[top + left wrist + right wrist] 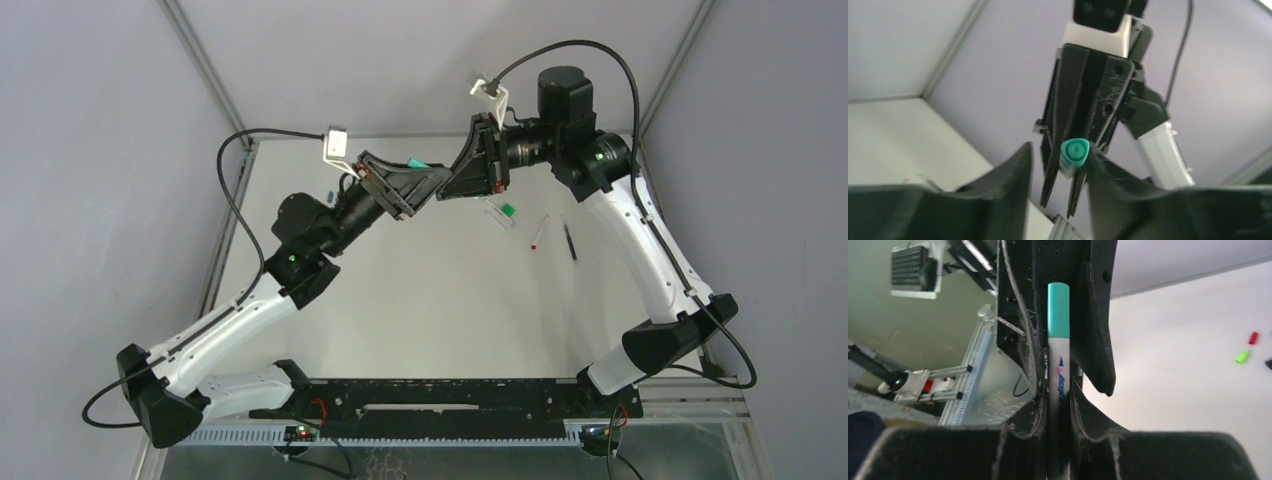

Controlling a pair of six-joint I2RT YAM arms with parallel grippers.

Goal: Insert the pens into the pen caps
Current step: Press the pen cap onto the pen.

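We see both arms bent at the elbow and lifted over the far part of the flat white table (400,300). The left claw (428,184) points right and the right claw (448,188) points left. Their tips meet in the air, nose to nose.

The right claw pinches a thin white plastic pen (1058,365) between its two black fingers. The pen runs straight out along the fingers. On its far end sits a short teal plastic cap (1058,305). The left claw is spread, with one finger on each side of the teal cap. From the left wrist we look at the round end of the cap. There is a clear gap on one side. On the other side the cap is very near the finger, and we cannot tell if they touch.

From above, the two claws hide almost all of the pen, and only a small bit of teal peeps out. The back end of the pen is cut off at the bottom of the right wrist view.

On the table, right of the claws, lie a clear pen with a green end (500,212), a thin pen with a red tip (540,232) and a thin dark pen (569,242). The right wrist view shows a tiny red cap (1253,337) and a tiny bright green cap (1242,357) near each other. A dark thing beside them is cut off at the edge.
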